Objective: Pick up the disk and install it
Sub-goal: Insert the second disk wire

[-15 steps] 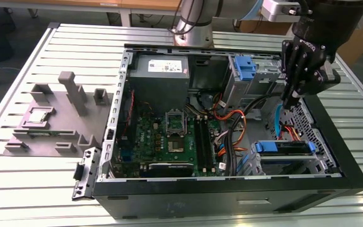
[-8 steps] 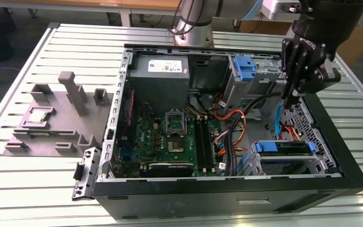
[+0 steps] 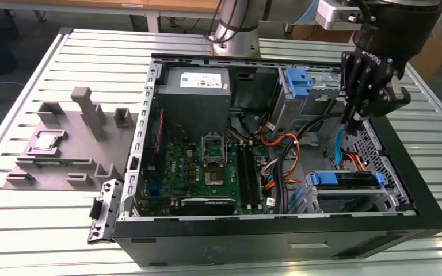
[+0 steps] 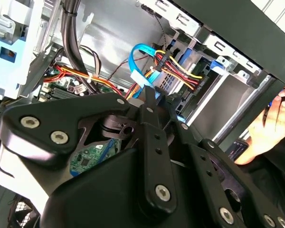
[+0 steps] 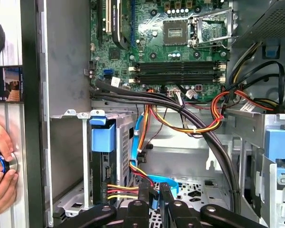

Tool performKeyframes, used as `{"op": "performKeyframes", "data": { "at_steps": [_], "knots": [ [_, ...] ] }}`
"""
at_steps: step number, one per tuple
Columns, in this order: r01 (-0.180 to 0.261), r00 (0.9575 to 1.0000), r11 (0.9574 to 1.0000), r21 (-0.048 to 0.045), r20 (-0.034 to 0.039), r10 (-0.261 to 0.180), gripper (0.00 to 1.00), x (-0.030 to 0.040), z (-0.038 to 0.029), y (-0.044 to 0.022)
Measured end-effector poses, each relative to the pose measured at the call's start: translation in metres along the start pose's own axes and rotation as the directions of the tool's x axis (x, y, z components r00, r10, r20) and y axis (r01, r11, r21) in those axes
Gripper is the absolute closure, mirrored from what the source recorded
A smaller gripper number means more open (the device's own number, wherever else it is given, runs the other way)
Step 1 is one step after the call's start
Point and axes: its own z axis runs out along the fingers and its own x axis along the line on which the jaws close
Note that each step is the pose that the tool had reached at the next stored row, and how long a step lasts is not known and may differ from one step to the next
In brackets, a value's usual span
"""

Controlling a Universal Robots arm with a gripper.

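Black 2-finger tool is down inside the open black computer case on the ribbed metal counter. The tool looks closed or nearly so and holds no disk.

The disk, a flat silver drive with blue plastic rails, sits in the grey metal bay near the tool, off to 1 side of its tips and not touching; in the first wrist view its blue rail is seated in the bay.

A blue flat cable and red-yellow-black power wires run right at the tool tips; can't tell if the cable is pinched.

Risks: any pull could snag or unplug those wires, and the linkage could knock the bay wall. A person's hand sits just outside the case.
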Motion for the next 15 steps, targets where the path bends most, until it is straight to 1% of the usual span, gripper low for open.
{"op": "performKeyframes", "data": {
  "at_steps": [2, 3, 6, 7, 12, 13, 15],
  "knots": [
    [0.000, 1.0000, 1.0000, 0.0001, -0.0021, 0.000, 0.76, -0.0005, 0.0026, 0.0001],
    [0.000, 1.0000, 1.0000, 0.0004, -0.0059, 0.000, 0.76, -0.0007, 0.0036, 0.0001],
    [0.001, 0.9997, 1.0000, 0.0016, -0.0230, -0.001, 0.76, -0.0011, 0.0058, 0.0003],
    [0.001, 0.9996, 1.0000, 0.0016, -0.0268, -0.001, 0.76, -0.0012, 0.0066, 0.0004],
    [0.000, 0.9994, 1.0000, 0.0017, -0.0334, 0.000, 0.78, -0.0017, 0.0094, 0.0005],
    [0.001, 0.9994, 1.0000, 0.0017, -0.0353, 0.000, 0.85, -0.0018, 0.0099, 0.0005],
    [0.001, 0.9992, 1.0000, 0.0018, -0.0402, -0.001, 0.85, -0.0020, 0.0106, 0.0005]
  ]
}}
